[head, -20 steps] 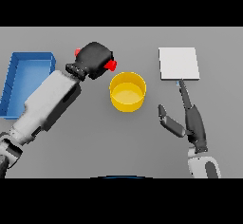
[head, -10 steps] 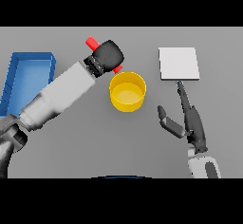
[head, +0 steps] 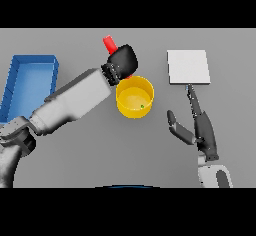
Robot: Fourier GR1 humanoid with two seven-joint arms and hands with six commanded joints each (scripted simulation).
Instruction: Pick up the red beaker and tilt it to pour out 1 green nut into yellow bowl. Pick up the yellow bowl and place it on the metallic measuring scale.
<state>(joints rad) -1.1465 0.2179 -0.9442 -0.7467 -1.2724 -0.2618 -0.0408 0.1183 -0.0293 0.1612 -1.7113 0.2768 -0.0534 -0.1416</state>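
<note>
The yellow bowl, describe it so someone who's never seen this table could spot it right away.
Look at the middle of the grey table, between the blue tray on the left and the flat metallic scale on the right. The yellow bowl sits there, just below the left robot hand holding the red beaker. It is the only round yellow thing.

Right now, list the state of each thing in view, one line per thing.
red beaker: held off the table, tilted over the bowl's far-left rim.
yellow bowl: upright on the table, a green nut inside.
metallic measuring scale: flat, nothing on it.
blue tray: on the table at the left edge.
left hand: shut on the beaker.
right hand: open, holding nothing.
</note>
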